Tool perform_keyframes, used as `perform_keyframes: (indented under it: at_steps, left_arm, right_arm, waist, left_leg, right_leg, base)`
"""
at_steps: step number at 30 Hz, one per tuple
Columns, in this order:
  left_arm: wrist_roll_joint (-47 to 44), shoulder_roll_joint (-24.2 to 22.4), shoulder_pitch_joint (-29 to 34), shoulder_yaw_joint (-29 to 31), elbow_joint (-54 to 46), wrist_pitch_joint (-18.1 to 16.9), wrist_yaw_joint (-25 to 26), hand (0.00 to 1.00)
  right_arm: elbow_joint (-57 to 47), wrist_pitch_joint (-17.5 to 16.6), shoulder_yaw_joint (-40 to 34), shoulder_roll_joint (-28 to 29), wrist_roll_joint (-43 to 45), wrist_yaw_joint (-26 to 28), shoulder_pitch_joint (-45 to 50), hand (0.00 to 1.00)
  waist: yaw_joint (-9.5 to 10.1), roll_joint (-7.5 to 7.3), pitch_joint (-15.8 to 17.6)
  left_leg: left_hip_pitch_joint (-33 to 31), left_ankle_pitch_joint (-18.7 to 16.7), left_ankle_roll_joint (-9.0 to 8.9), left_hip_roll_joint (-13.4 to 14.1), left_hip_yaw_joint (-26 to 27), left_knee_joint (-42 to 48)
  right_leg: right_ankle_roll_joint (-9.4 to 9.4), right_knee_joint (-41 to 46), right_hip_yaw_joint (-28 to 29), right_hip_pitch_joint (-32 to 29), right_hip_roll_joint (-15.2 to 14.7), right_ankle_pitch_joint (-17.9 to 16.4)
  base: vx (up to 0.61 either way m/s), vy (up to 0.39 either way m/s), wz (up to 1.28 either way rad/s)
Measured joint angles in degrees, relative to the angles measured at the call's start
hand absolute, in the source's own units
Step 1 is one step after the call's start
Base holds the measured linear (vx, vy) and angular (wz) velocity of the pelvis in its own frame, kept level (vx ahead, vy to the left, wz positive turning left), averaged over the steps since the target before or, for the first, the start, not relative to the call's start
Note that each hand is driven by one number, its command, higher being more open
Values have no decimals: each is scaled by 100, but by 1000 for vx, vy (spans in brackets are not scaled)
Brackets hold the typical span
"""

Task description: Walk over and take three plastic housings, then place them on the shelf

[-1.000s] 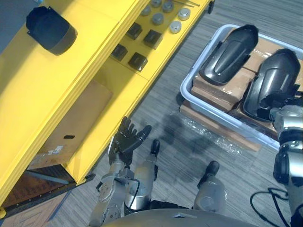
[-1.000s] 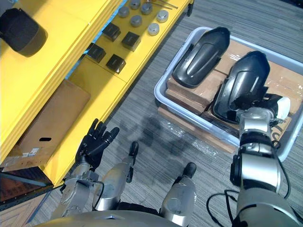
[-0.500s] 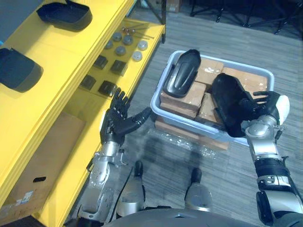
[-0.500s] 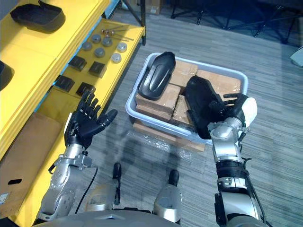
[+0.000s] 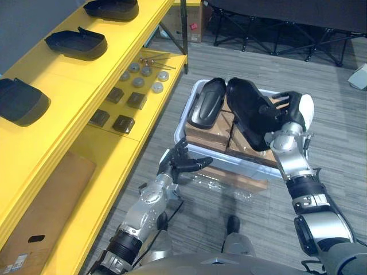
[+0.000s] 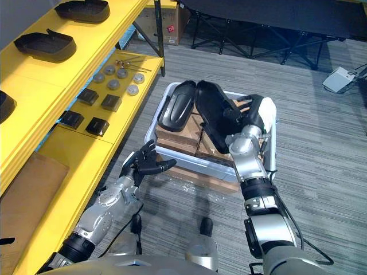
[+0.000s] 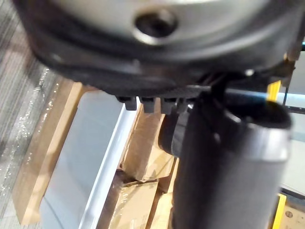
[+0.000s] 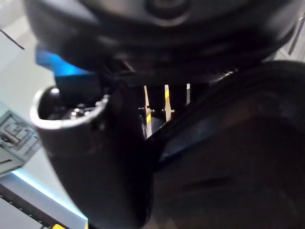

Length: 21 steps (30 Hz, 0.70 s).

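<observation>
The right hand (image 5: 289, 114) is gripping a housing (image 5: 249, 117) – a long, glossy black plastic shell, rounded like a fender – with its fingers curling over one edge and the white-capped thumb pressing on the other side. The shell is tilting up over the bin (image 6: 189, 160); whether its lower end is touching the boxes (image 5: 200, 137), I cannot tell. A second housing (image 5: 207, 103), same smooth dark shape, is lying just beside it on those brown cardboard boxes, which are filling the pale grey plastic tub. The tub is sitting on a flat wooden board (image 5: 241, 180) with crinkled clear wrap spilling out in front.

The left hand (image 5: 175, 163) is hovering just before the bin's near rim, fingers spread and straight, thumb pointing toward the tub, holding nothing.

Along the left a bright yellow shelf (image 5: 69, 97) is running – three more black shells are resting on its top level, the near (image 5: 20, 102), the middle (image 5: 76, 43) and the far (image 5: 112, 8). On the level below, square black blocks (image 5: 123, 122) and round grey discs (image 5: 139, 82) are sitting in rows, and a cardboard sheet (image 5: 34, 212) is lying lower down. Grey ribbed carpet (image 5: 321, 69) is covering the floor, and black folding frames (image 5: 275, 40) are standing at the back.
</observation>
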Motion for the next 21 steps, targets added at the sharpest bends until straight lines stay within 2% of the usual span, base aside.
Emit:
perform_keyframes:
  at_steps: [3,8,10,13,15,17,20,21]
  left_arm:
    - [-497,-67,-340,4,549,146,210,100]
    - [-1244,-166,-435,21,623,144,197,100]
    - [-1736,-298,-639,13,622,136,182,100]
    - [-2290,-429,-827,0,614,46,195,100]
    - [-2613,-524,-872,3,613,-261,246,100]
    - [-3193,-678,-909,4,613,-786,244,100]
    - [-4174,-753,-895,2,614,-1506,4,100]
    - [-4373,-751,-882,7,614,-1625,-55,100]
  right_arm:
    - [-177,-316,59,204,-213,-214,-223,0]
    - [-1073,-822,319,412,-451,-226,-163,0]
    - [-1436,-1180,491,523,-661,-190,2,0]
    - [-1590,-1480,694,749,-653,-23,354,0]
    - [-1591,-1574,819,877,-651,148,630,0]
    - [-1572,-1594,889,897,-646,378,1028,0]
    - [-1563,-1613,950,936,-630,540,1280,0]
    - [-1564,-1648,938,973,-611,530,1287,0]
  waist:
    - [-3,-44,-6]
    - [-45,-134,-36]
    - [-70,-177,-60]
    - [-119,-244,-97]
    - [-154,-313,-151]
    - [-179,-367,-191]
    - [-204,-363,-194]
    - [-214,-363,-194]
  left_leg:
    - [1,6,-9,29,2,-11]
    - [10,-2,-37,73,41,0]
    - [32,-3,-37,73,71,3]
    - [201,-52,-31,72,135,0]
    - [243,-97,-36,73,175,25]
    - [265,-115,-42,75,193,21]
    - [313,-115,-44,78,238,20]
    - [315,-115,-44,78,242,20]
  right_leg:
    - [-10,-25,0,6,31,14]
    - [-28,-78,24,21,82,33]
    - [-28,-82,27,44,83,33]
    - [-26,-88,65,164,79,29]
    - [-30,-95,106,190,77,22]
    - [-36,-94,114,188,78,16]
    - [-37,-88,152,196,79,18]
    - [-37,-88,157,195,79,19]
  base:
    - [-11,0,0]
    - [6,-8,-3]
    - [0,0,0]
    - [-10,8,-11]
    - [-34,12,-14]
    - [-54,10,-7]
    - [-36,11,-7]
    - [-17,10,-4]
